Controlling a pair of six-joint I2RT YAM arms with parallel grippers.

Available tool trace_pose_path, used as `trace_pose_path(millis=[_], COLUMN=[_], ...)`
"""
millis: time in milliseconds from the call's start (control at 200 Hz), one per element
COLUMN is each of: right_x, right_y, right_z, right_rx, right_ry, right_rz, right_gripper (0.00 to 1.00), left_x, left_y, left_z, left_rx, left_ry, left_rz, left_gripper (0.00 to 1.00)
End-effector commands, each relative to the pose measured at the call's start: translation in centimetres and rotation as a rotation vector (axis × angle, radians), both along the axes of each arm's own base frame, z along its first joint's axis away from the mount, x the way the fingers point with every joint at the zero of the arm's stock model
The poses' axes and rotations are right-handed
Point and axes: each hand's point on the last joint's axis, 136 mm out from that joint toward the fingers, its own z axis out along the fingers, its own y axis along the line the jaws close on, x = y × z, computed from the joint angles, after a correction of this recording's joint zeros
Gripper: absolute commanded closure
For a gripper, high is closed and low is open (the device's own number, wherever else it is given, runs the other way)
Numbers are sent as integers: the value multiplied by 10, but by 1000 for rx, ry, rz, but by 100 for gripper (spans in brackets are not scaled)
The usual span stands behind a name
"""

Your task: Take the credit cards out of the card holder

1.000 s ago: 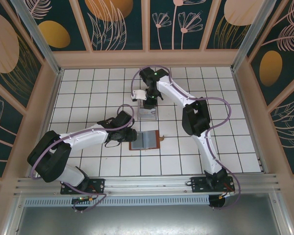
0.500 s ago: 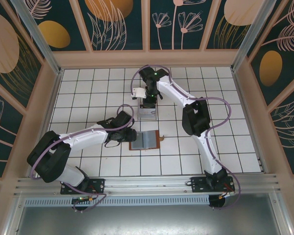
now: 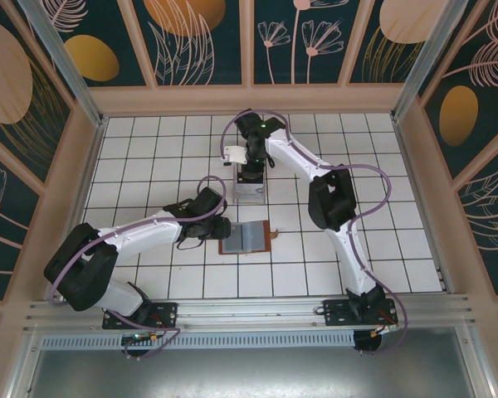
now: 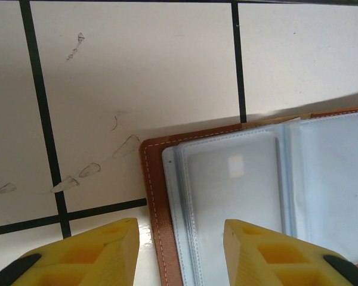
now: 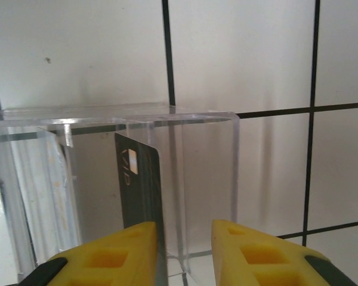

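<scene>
R gripper (image 5: 184,226) eased back from clear stand (image 5: 206,173), jaws narrowly apart, black card (image 5: 140,182) inside; L gripper (image 4: 179,223) open over card holder (image 4: 151,196).

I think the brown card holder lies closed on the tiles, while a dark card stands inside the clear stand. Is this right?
Not quite. The card holder lies open, not closed: the left wrist view shows its pale blue inside facing up within the brown edge. The rest is right: a dark card stands inside the clear stand.
</scene>
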Motion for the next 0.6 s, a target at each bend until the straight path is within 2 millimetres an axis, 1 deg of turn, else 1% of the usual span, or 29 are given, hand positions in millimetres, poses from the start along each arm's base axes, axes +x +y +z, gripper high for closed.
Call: trace_pose_path(millis=[0,215,365,495,596], right_x=[6,9,9,9,10], right_y=[1,-1,-2,0,3], right_z=[27,30,26,30,38], right_rx=[22,16,13,28,68], right_ry=[-73,-94,-88,-88,-90], right_rz=[-19,-26,-29,-46,-96], right_gripper=[69,69,69,69,69], left_x=[-2,-2,-3,-2,0], left_y=[3,4,4,5,6], left_z=[4,4,4,5,6], left_rx=[7,7,9,8,13], left_ry=[-4,-6,-5,-11,-21], left_rz=[8,9,9,11,16], left_gripper=[57,57,57,57,57])
